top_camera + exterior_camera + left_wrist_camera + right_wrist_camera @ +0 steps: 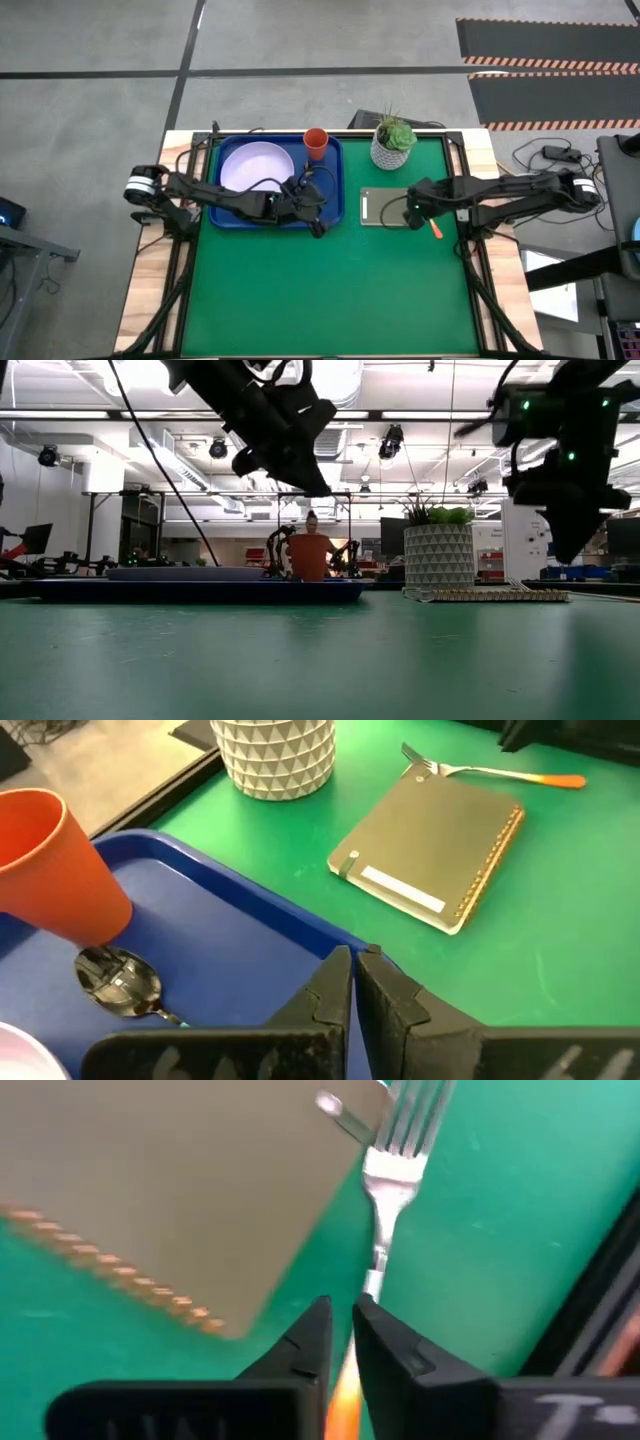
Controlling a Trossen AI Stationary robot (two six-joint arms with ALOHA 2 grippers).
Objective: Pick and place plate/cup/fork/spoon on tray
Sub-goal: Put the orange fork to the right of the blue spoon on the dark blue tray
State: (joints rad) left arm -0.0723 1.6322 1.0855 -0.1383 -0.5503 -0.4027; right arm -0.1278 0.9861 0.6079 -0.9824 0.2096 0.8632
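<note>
The blue tray (228, 219) lies at the table's far left. On it are the pale plate (255, 163), the orange-red cup (316, 143) and the spoon, whose dark bowl (120, 982) lies next to the cup. My left gripper (355, 982) is shut and empty above the tray's right rim (300, 925). The fork (480, 770) lies on the green mat with its tines (405, 1120) at a corner of the grey-green pad (385, 207) and its orange handle (435, 229) pointing away. My right gripper (342, 1338) hangs barely open above the fork's handle, clear of it.
A white pot with a green plant (393, 145) stands at the far edge, between the tray and the right arm. The green mat (330, 290) stretches toward the near edge. A person sits in the room beyond the table.
</note>
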